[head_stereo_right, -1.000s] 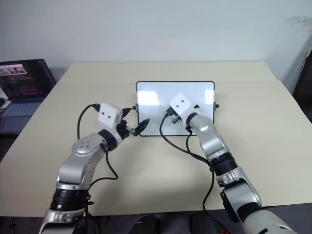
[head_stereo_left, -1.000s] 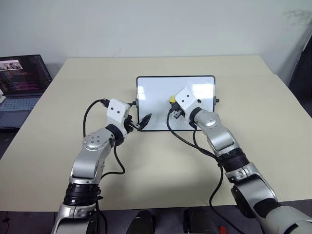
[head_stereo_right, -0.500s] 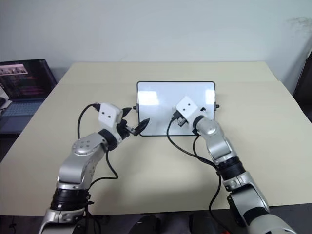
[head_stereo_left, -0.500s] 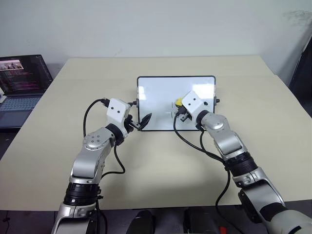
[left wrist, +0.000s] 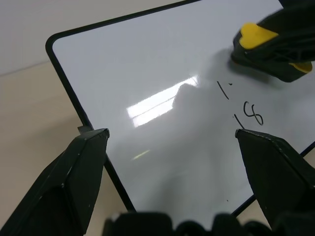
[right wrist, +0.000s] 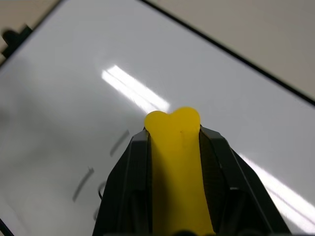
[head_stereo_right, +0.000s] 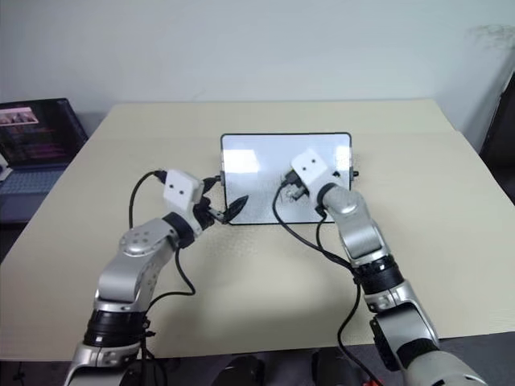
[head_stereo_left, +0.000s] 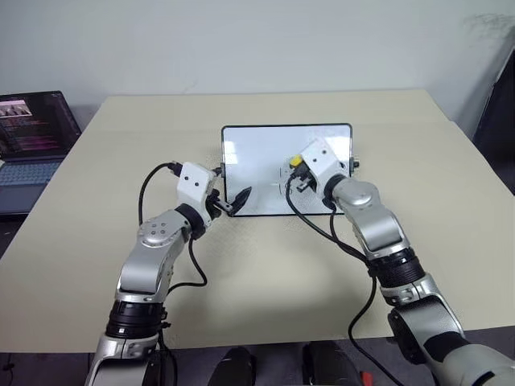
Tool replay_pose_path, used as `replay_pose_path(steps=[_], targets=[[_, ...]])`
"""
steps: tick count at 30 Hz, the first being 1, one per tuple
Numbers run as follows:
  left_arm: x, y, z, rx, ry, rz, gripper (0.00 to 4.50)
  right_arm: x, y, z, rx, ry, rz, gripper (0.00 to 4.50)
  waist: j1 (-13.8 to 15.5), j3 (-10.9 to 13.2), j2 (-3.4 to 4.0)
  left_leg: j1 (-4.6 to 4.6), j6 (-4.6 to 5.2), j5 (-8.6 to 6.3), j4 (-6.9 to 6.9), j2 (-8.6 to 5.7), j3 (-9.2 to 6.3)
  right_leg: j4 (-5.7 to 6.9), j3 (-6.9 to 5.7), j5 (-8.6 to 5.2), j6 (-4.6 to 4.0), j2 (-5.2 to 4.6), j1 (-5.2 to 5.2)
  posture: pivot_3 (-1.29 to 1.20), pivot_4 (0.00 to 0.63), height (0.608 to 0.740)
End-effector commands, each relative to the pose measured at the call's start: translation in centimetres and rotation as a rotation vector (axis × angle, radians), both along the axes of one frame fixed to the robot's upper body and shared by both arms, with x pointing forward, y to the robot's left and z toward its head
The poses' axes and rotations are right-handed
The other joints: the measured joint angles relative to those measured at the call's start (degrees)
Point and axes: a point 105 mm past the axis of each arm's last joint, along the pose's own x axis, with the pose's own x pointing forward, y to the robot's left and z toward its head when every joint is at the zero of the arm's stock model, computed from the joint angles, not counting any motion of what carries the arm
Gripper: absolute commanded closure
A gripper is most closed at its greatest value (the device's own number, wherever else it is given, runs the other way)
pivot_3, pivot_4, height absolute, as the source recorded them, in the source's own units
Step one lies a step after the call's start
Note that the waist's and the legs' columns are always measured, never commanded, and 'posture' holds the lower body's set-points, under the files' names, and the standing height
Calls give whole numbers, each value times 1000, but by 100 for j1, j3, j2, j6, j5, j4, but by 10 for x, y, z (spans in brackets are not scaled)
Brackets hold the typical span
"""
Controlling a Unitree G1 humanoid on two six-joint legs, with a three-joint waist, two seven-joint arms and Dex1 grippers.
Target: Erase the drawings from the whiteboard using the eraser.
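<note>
**A:** Nearest, lower left of the head view, the left claw [head_stereo_left: 231, 203] stood spread at the whiteboard's [head_stereo_left: 257, 161] lower-left corner, one finger on either side of the frame in its wrist view; whether it touched, I couldn't tell.

**B:** And the right claw [head_stereo_left: 294, 170], centre frame?

**A:** Pinching the eraser [right wrist: 178, 162] between both fingers, yellow tip over the white surface in the middle of the board, which stood upright on the bench [head_stereo_left: 241, 273].

**B:** The step?

**A:** Mid-wipe, I'd judge. The drawings [left wrist: 243, 110] were partly gone: a stray stroke and a readable "18" sat just beside the eraser. The next move called for pressing in and sweeping across those marks.

**B:** Farther back?

**A:** A laptop [head_stereo_left: 32, 141] at the left edge, its screen text too small to read.
</note>
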Motion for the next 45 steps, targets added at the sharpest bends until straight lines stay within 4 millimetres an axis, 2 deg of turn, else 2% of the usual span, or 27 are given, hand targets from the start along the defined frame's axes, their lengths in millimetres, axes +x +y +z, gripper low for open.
replay_pose_path(steps=[1, 9, 14, 18, 26, 31, 45], targets=[[0, -2, 11, 6, -45, -7, 0, -9, 18, 13, 6, -52, 68, 3504, 6, 0, 0, -1, 0, 0, 0, -1, 0, -3, 0, 0, 0, 0, 0, 0, 150, 740], [-1, 1, 10, 2, -45, 7, 0, -13, 28, -4, -69, -42, 139, 3504, 10, 0, 0, -3, 0, -1, 0, -2, 0, -5, 0, 0, 0, -1, -1, 0, 150, 740], [-1, 2, 9, -1, -45, 16, 0, -5, 26, -17, -149, -67, 167, 3504, 9, 0, 0, -3, 0, -1, 0, -2, 2, -6, 0, 0, 0, 0, -1, 0, 150, 740], [-1, 5, 8, -1, -45, 27, 0, 6, 22, -16, -169, -83, 157, 3504, 2, 1, 0, -3, 0, 0, 1, -1, 4, -5, 2, 0, 0, 0, -2, 0, 150, 740], [-1, 5, 9, -1, -47, 33, 0, 15, 17, -20, -183, -77, 143, 3504, 1, 1, 0, -1, 0, 0, 2, -1, 6, 0, 4, 0, 0, 0, -1, 0, 150, 740], [-1, 7, 9, 2, -46, 34, 0, 17, 10, -23, -186, -62, 125, 3504, 6, 1, 0, 1, 0, 0, 4, -1, 4, 8, 3, 1, -1, 1, 0, 0, 150, 740], [3, 2, 11, 2, -49, 17, 0, 16, -30, -37, -250, -29, 57, 3504, 35, 0, -1, 2, 0, 0, 6, -3, 0, 6, -3, 1, 0, 0, 7, 0, 150, 740]])
